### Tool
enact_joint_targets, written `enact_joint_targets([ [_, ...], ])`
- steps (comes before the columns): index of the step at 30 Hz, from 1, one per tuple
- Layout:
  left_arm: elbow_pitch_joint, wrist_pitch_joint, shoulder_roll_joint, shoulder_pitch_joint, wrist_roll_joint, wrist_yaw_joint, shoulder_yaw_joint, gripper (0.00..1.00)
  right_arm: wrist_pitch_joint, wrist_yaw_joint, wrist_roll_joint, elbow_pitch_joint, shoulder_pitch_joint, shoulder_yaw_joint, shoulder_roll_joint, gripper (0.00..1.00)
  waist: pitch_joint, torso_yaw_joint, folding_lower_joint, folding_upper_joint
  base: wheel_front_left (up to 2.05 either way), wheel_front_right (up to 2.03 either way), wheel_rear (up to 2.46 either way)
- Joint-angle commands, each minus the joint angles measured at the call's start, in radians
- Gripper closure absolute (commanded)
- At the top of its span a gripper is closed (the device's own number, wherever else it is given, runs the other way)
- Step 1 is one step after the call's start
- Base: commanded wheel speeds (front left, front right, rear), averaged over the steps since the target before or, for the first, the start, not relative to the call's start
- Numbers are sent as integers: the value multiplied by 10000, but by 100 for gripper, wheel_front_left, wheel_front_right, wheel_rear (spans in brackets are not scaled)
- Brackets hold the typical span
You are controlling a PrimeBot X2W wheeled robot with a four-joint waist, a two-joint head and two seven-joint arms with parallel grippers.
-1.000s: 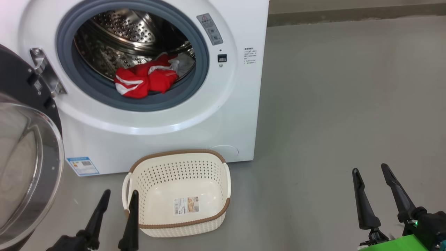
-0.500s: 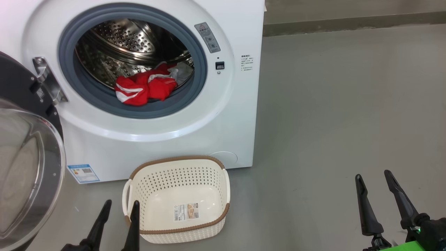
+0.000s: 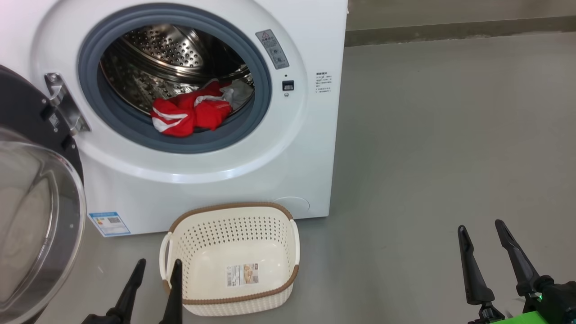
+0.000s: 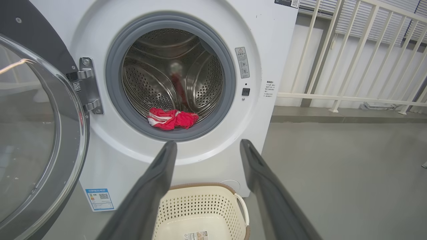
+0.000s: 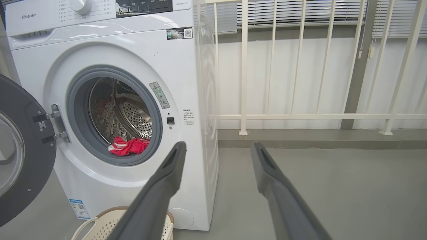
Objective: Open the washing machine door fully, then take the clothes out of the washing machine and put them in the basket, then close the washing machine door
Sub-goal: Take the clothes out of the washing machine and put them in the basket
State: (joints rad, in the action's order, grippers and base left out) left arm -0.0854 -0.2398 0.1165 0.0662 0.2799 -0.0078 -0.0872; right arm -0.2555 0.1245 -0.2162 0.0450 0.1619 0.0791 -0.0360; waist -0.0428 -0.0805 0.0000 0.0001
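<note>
We see both pairs of fingers spread wide, holding nothing: left fingers (image 3: 173,292) at the left edge of the basket (image 3: 234,225), right fingers (image 3: 471,270) well to its right.

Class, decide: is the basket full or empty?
Empty: the basket shows a bare bottom with a sticker; the clothes lie in the washing machine.

drum (image 3: 171,49): shiny perforated steel;
door seal (image 3: 90,99): matt grey rubber;
washing machine door (image 3: 40,216): glossy black, clear glass bowl, left of left gripper (image 3: 159,263);
clothes (image 3: 189,114): soft red cloth;
basket (image 3: 234,227): cream plastic, just beside that gripper;
floor (image 3: 427,135): smooth matt grey
</note>
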Motion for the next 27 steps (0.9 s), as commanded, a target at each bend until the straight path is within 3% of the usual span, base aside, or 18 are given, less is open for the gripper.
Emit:
enact_joint_targets([
  [1, 297, -39, 119, -254, -26, 74, 306, 0, -62, 62, 15, 239, -176, -254, -143, 0, 14, 7, 0, -1, 116, -116, 0],
  [8, 657, -130, 25, -343, 254, -58, 379, 0, -63, 62, 29, 189, -221, -175, -143, 0, 63, 118, 0, -1, 147, -147, 0],
  [13, 680, -160, 26, -300, 83, 116, 384, 0, -63, 62, 1, 171, -244, -205, -143, 0, 70, 193, 0, -1, 88, -88, 0],
  [27, 766, -189, 39, -319, -94, 250, 218, 0, -63, 62, 6, 192, -300, -236, -143, 0, 180, 321, 0, -1, 6, -6, 0],
])
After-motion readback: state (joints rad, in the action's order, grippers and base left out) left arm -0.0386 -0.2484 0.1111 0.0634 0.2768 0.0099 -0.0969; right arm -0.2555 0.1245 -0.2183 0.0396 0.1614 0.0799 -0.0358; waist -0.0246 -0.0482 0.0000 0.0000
